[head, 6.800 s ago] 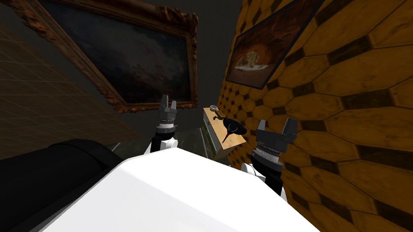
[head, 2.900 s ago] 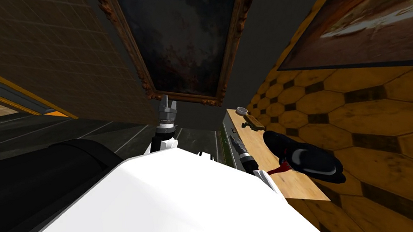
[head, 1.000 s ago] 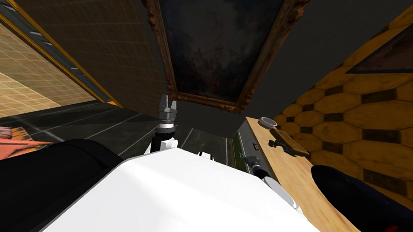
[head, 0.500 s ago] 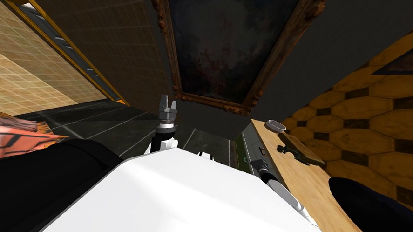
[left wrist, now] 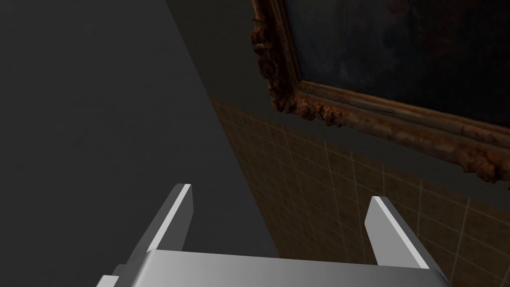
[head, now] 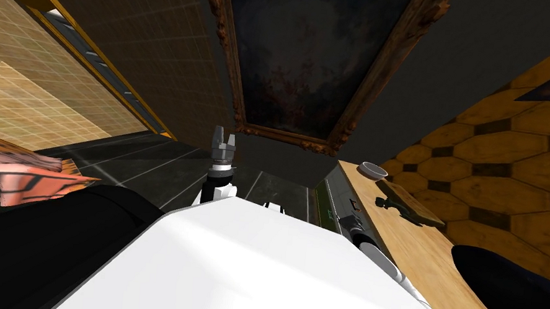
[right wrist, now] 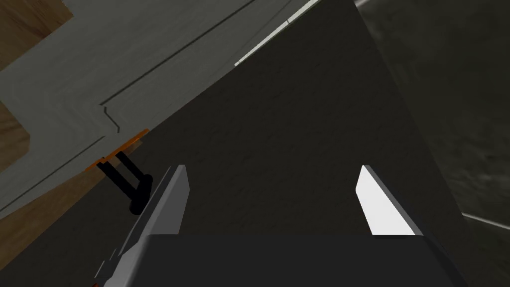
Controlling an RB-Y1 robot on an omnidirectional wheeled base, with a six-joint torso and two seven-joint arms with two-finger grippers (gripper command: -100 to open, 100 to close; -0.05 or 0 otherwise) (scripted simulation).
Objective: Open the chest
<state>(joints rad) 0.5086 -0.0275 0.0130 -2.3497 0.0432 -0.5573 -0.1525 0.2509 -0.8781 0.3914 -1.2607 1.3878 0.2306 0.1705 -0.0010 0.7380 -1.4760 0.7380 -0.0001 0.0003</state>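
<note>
The chest has a pale wooden top (head: 403, 242) and a grey-green front (head: 328, 194), and stands at my right. My right gripper (head: 344, 218) reaches low along that front. In the right wrist view the front is a grey panel (right wrist: 124, 65) with thin seams. A small black handle (right wrist: 122, 174) on an orange plate sticks out of it. That handle lies just outside one finger of my right gripper (right wrist: 271, 199), which is open with nothing between its fingers. My left gripper (head: 223, 139) is raised ahead of me and is open (left wrist: 281, 224).
On the chest's top lie a small bowl (head: 372, 168), a flat board-like thing (head: 409, 205) and a black hat (head: 516, 295). A large framed painting (head: 313, 59) hangs ahead. An orange and pink thing (head: 11, 170) lies at my left on the dark floor (head: 161, 164).
I have turned and closed in, so the chest has slid right and nearer. My right arm has come down from its raised pose to the chest's front. The left arm has stayed put.
</note>
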